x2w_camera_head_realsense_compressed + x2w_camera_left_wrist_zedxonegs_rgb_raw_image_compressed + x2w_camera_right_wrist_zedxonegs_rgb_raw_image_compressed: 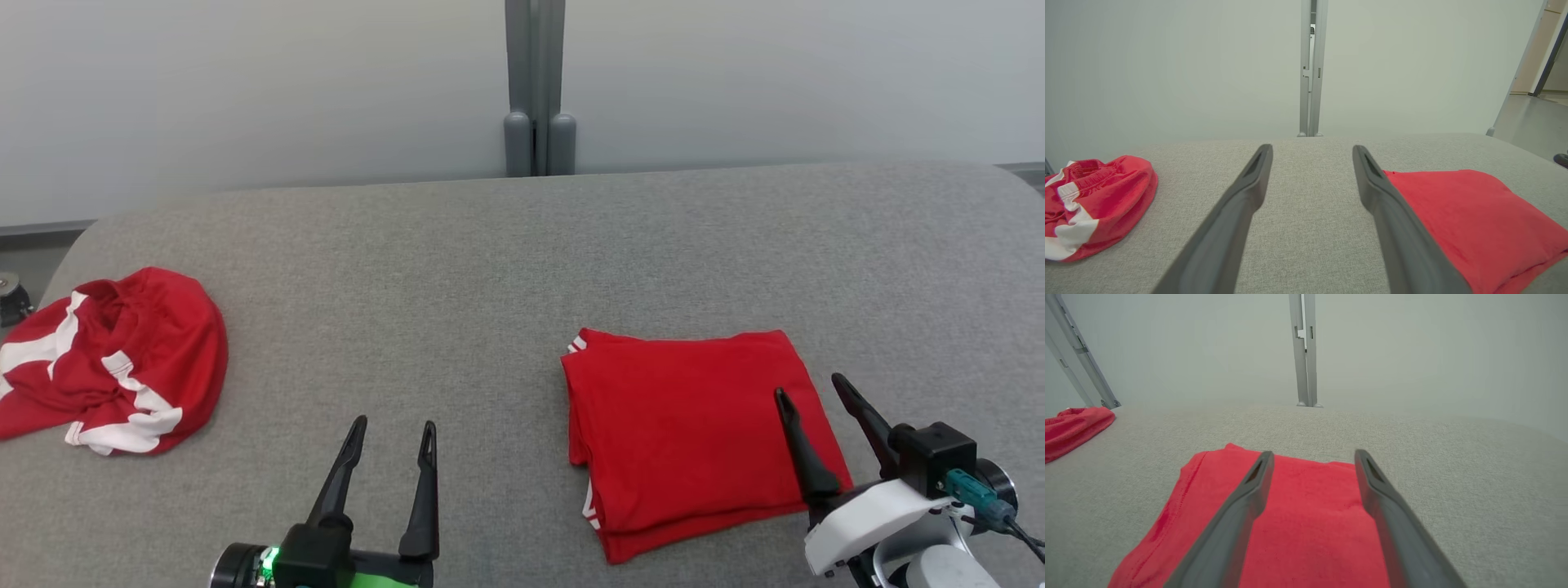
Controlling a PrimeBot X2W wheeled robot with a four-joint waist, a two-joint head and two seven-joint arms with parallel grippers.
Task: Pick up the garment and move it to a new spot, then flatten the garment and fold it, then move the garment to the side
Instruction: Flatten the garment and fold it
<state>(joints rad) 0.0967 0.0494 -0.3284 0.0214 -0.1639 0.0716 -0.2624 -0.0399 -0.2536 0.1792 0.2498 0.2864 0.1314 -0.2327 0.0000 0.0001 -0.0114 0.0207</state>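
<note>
1. Table (506, 269): grey cloth top with rounded far corners. A wide bare stretch runs through the middle and along the far edge.
2. Garment (694, 433): red, folded into a flat rectangle, right of centre on the near half.
3. Heap (122, 359): crumpled red-and-white cloth at the left edge, well apart from the garment.
4. Left gripper (393, 423): fingers spread over bare table, holding nothing.
5. Right gripper (808, 385): fingers spread over the garment's right edge, pinching nothing.

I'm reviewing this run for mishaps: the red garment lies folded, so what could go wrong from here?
With jaws open, the right gripper hangs over the folded garment; pulling back low might snag the cloth and undo the fold. The crumpled red-and-white garment lies at the edge of the table and might slide off.
</note>
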